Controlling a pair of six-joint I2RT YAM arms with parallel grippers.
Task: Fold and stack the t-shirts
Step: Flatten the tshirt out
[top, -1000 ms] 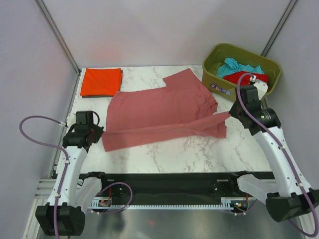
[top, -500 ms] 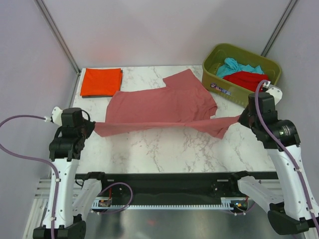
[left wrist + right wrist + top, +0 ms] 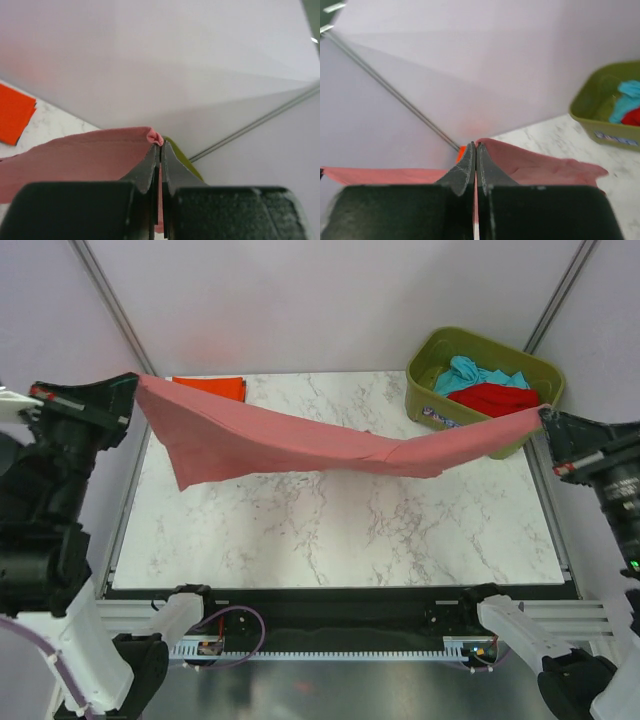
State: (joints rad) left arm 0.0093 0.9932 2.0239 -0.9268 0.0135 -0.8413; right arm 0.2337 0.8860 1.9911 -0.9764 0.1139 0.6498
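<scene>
The dusty pink t-shirt point(image 3: 300, 435) hangs stretched in the air across the table, sagging in the middle. My left gripper point(image 3: 133, 385) is shut on its left end, raised high at the left. My right gripper point(image 3: 545, 415) is shut on its right end, raised at the right. In the left wrist view the pink cloth point(image 3: 85, 160) bunches at the shut left gripper point(image 3: 160, 145). In the right wrist view the pink cloth point(image 3: 535, 165) runs from the shut right gripper point(image 3: 476, 146). A folded orange-red t-shirt point(image 3: 212, 387) lies at the back left, mostly hidden behind the pink one.
An olive-green bin point(image 3: 440, 405) at the back right holds a teal t-shirt point(image 3: 470, 373) and a bright red t-shirt point(image 3: 495, 400). The white marble table point(image 3: 330, 530) lies below the hanging shirt. Grey walls enclose the back and sides.
Both arms have risen and spread apart, lifting the pink t-shirt off the table. It lay partly folded flat a second ago and now hangs stretched between the grippers.
</scene>
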